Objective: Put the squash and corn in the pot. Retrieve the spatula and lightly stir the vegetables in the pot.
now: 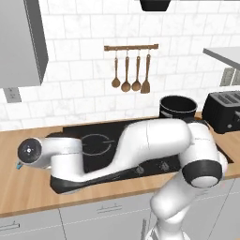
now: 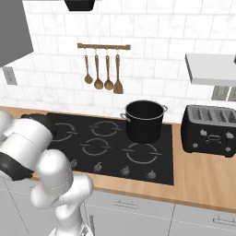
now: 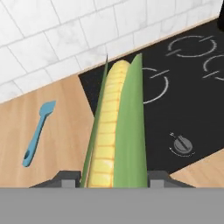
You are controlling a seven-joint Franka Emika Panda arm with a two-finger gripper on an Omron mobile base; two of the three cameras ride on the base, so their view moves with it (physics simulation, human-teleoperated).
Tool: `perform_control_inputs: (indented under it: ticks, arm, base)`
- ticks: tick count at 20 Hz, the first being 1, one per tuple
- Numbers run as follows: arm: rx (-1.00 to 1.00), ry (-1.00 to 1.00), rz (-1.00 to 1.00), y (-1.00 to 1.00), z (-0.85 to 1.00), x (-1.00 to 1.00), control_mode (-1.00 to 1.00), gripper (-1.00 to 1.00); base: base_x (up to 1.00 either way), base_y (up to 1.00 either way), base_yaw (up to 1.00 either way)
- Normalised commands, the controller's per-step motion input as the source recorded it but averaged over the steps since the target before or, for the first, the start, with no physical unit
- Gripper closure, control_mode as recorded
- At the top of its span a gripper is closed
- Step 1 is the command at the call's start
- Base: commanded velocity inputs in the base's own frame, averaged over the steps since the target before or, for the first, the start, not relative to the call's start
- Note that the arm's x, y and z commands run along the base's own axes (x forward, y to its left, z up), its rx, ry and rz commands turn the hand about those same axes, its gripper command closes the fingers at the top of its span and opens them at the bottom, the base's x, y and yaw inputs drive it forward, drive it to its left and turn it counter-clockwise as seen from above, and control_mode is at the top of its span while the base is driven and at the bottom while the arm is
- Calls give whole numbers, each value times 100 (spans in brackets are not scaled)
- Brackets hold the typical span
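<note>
While the arm (image 1: pixel 140 145) reaches low and leftward across the front of the black cooktop (image 2: pixel 138 156), the fingers (image 3: pixel 65 178) are pinching the corn (image 3: pixel 116 131), a yellow ear with green husk edges that stands lengthwise between the two dark tips and points away from the hand camera. Corn: lifted above the wooden surface (image 3: pixel 52 131) at the cooktop's left edge, clear of both. Spatula (image 3: pixel 38 131): light blue, lying flat on the wooden surface to the left of the corn in the hand view, paddle head toward the tiled wall (image 3: pixel 65 39), handle end toward the camera, apart from the corn; a sliver of blue also shows beside the arm's wrist in the left base view. Pot (image 2: pixel 144 120): deep, black, silvery rim, upright on the rear right burner, well apart from the corn. Other items: black toaster (image 2: pixel 209 131) on the surface right of the cooktop; wooden spoons and turner (image 2: pixel 102 71) hanging from a wall rail; control knobs (image 3: pixel 182 143) visible near the cooktop's front edge.
</note>
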Motion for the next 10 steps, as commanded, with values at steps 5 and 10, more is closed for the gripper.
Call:
perform_control_inputs:
  ticks: [5, 10]
  arm:
    - [16, 0, -19, -100, 65, -15, -100, 100]
    - [20, 0, -19, -100, 64, 0, -100, 100]
  base:
    - [0, 0, 0]
    - [0, 0, 0]
